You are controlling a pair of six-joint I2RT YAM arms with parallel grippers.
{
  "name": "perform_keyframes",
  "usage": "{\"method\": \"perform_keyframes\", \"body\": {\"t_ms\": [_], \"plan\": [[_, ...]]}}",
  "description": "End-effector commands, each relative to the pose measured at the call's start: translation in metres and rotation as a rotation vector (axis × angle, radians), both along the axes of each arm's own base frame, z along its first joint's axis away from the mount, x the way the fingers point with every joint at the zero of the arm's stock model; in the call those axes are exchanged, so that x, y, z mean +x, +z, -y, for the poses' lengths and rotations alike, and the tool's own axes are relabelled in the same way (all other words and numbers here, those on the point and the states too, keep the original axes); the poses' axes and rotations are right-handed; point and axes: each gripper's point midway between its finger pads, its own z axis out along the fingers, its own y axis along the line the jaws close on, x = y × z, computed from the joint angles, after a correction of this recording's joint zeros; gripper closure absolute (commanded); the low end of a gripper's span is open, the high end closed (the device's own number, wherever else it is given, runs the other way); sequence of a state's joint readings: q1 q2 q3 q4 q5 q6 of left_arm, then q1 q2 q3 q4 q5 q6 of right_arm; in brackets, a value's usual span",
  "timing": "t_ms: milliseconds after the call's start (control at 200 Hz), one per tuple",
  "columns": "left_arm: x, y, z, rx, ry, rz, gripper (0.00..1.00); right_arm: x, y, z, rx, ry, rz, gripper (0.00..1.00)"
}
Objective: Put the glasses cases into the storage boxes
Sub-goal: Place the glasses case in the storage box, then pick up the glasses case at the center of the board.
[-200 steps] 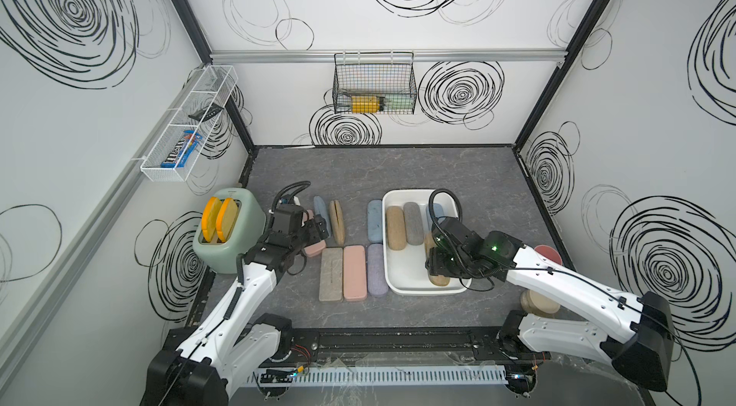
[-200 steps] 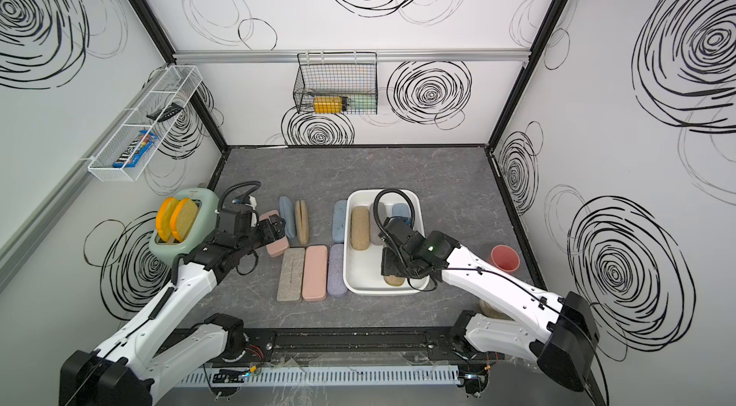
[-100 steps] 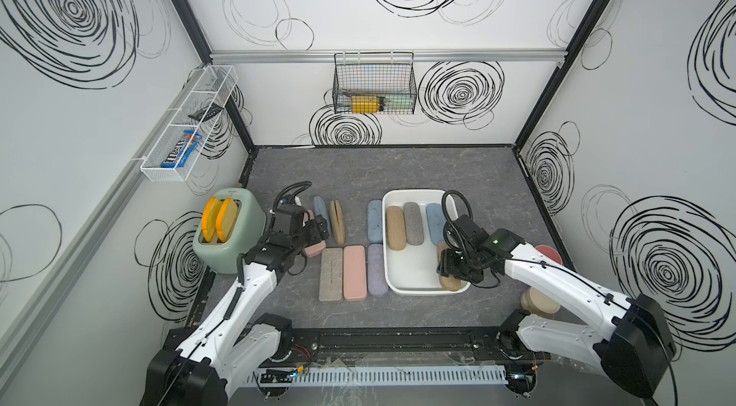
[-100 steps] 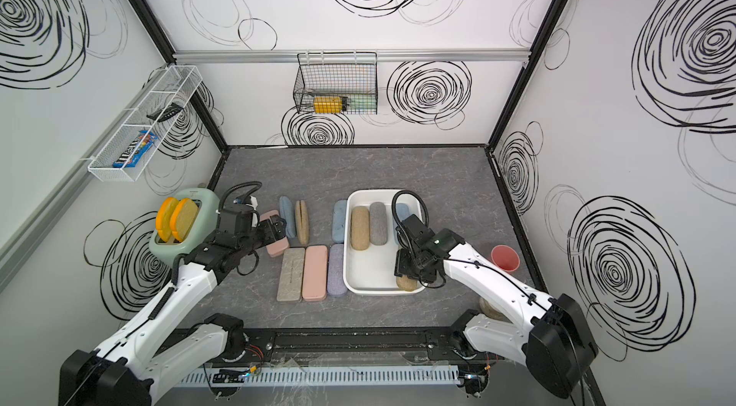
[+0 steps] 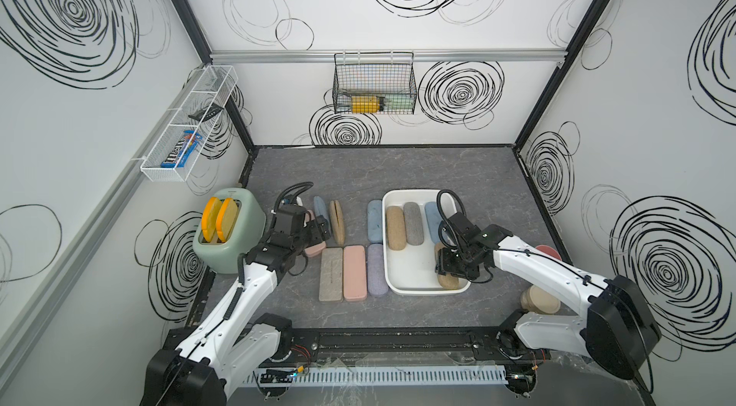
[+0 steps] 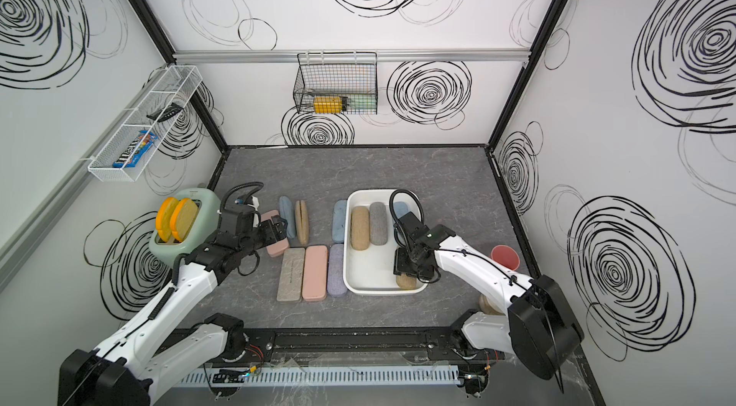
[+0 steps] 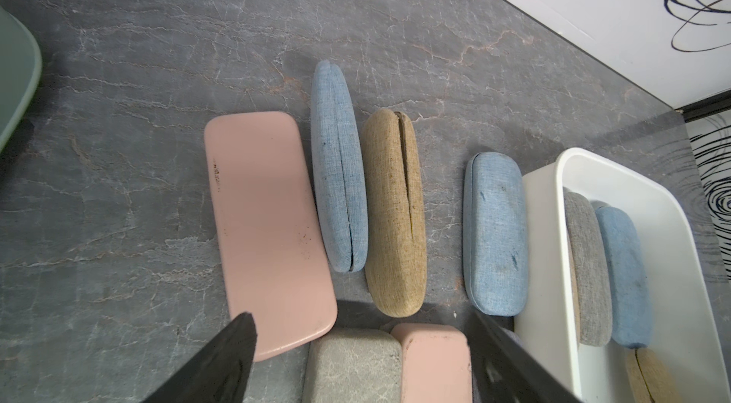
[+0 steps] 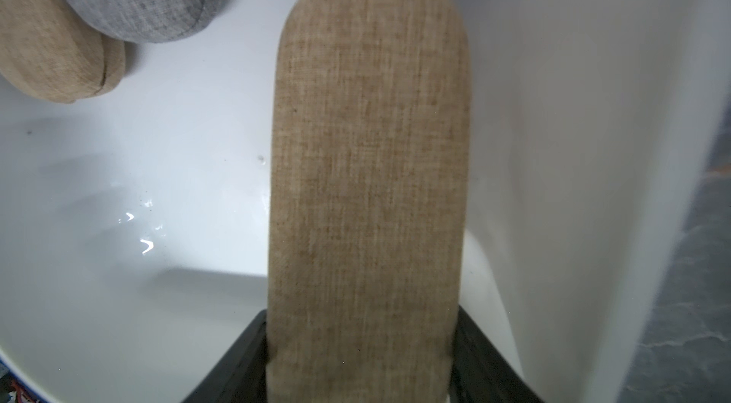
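The left arm (image 5: 255, 284) and the right arm (image 5: 537, 268) are clad in white shells and joined by rounded black housings (image 5: 615, 328). A ribbed black cable (image 5: 296, 187) is looped over each black wrist, thin wires are run along the links, and the left gripper (image 7: 360, 318) is fitted with black wedge-shaped fingers (image 7: 221, 361).

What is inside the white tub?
Four cases: a tan case, a grey case and a blue case side by side at the far end, and a second tan case by the near right wall, gripped by the right tool. The arm partly hides the last two.
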State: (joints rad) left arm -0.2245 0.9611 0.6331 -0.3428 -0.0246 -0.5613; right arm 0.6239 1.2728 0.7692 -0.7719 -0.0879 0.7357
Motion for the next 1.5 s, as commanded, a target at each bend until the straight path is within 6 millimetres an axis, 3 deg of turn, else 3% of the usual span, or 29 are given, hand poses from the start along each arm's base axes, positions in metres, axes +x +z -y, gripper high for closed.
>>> {"method": "perform_keyframes", "body": {"t_ms": [0, 265, 450, 615, 796, 941, 1071, 1231, 1496], "plan": [[0.002, 0.006, 0.0, 0.007, 0.006, 0.025, 0.12, 0.011, -0.001, 0.0, -0.023, 0.018, 0.028, 0.44], [0.001, 0.006, 0.002, 0.014, -0.001, 0.026, 0.12, 0.016, -0.012, 0.001, -0.055, 0.031, 0.032, 0.43], [0.001, 0.005, 0.004, 0.017, -0.008, 0.021, 0.12, 0.016, -0.013, 0.0, -0.054, 0.032, 0.039, 0.32], [0.0, 0.004, 0.007, 0.019, -0.017, 0.018, 0.1, 0.017, -0.002, -0.004, -0.06, 0.036, 0.07, 0.22], [-0.001, 0.004, 0.011, 0.03, -0.031, 0.017, 0.1, 0.019, 0.015, -0.007, -0.054, 0.027, 0.107, 0.2], [-0.003, 0.004, 0.016, 0.038, -0.043, 0.02, 0.1, 0.023, 0.041, -0.006, -0.061, 0.014, 0.171, 0.2], [-0.004, 0.008, 0.034, 0.034, -0.105, 0.036, 0.1, 0.027, 0.067, -0.005, -0.032, -0.003, 0.241, 0.2], [0.002, 0.016, 0.057, 0.06, -0.158, 0.034, 0.09, 0.027, 0.083, -0.011, 0.039, -0.006, 0.294, 0.2], [0.041, 0.02, 0.11, 0.078, -0.261, 0.005, 0.07, 0.024, 0.096, -0.013, 0.095, -0.009, 0.333, 0.21]]}}
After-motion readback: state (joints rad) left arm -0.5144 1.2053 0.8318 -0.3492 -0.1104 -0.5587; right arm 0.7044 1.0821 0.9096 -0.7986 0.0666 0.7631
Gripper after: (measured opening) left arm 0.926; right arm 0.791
